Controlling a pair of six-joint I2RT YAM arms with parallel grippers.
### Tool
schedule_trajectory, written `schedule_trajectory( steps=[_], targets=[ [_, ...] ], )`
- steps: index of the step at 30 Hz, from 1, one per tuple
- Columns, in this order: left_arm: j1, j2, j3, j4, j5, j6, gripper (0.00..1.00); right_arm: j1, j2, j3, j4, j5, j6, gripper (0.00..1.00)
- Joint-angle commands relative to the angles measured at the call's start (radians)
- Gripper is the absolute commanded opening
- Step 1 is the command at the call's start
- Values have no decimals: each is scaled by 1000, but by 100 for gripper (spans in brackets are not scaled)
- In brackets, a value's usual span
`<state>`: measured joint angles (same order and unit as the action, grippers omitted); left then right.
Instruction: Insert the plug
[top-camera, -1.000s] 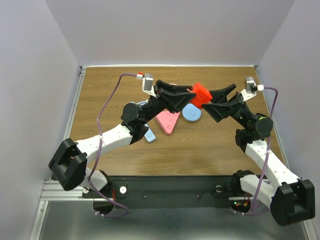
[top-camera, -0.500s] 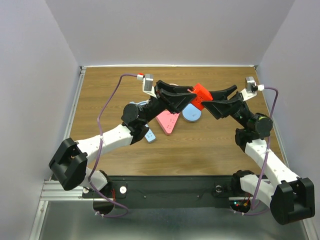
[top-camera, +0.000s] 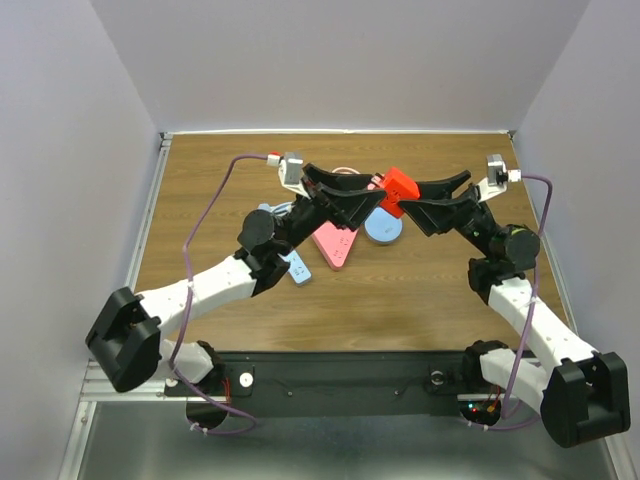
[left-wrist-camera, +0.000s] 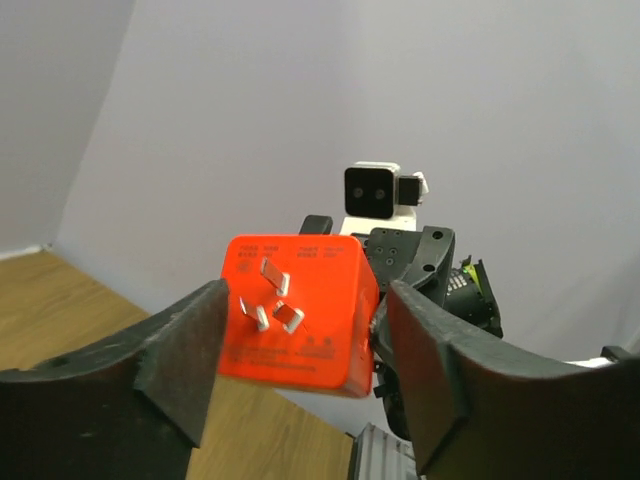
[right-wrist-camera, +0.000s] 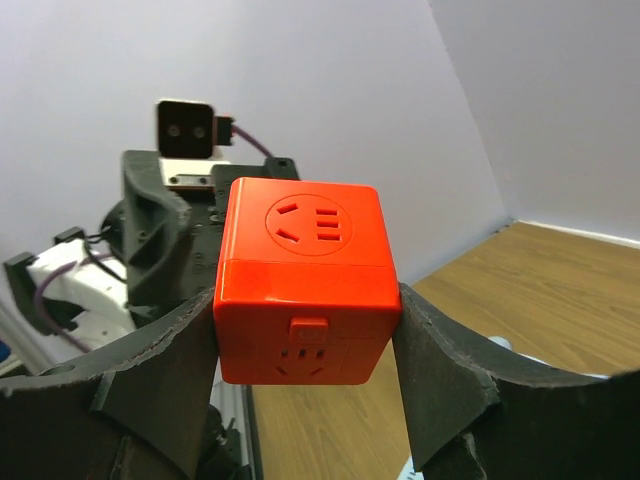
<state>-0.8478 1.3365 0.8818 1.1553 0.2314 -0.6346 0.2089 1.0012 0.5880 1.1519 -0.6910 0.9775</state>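
The plug (top-camera: 400, 187) is a red cube held in the air over the middle of the table. Its three metal prongs (left-wrist-camera: 272, 300) face my left wrist camera, and socket faces (right-wrist-camera: 308, 225) face my right wrist camera. My right gripper (top-camera: 408, 198) is shut on it, with both fingers (right-wrist-camera: 440, 370) pressed flat against the cube's (right-wrist-camera: 305, 290) sides. My left gripper (top-camera: 372, 200) stands open around the same cube (left-wrist-camera: 300, 315). A gap shows at its right finger (left-wrist-camera: 430, 360).
Below the grippers, a pink triangular block (top-camera: 335, 243), a round blue block (top-camera: 383, 229) and a small light-blue piece (top-camera: 298, 268) lie on the wooden table (top-camera: 220, 190). Grey walls close in the back and both sides.
My right gripper has closed onto the red cube. My left gripper's jaws have spread apart off the cube, and the left arm has swung slightly left.
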Motion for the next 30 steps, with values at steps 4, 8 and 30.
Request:
schedule_trajectory(
  steps=[4, 8, 30],
  targets=[
    [38, -172, -75, -173, -165, 98, 84, 6, -35, -16, -95, 85, -145, 0],
    [53, -217, -103, -347, -303, 127, 90, 4, -26, 18, -141, 81, -193, 0],
    [236, 61, -76, -1194, -776, 41, 91, 6, -93, 136, -891, 93, -577, 1]
  ],
)
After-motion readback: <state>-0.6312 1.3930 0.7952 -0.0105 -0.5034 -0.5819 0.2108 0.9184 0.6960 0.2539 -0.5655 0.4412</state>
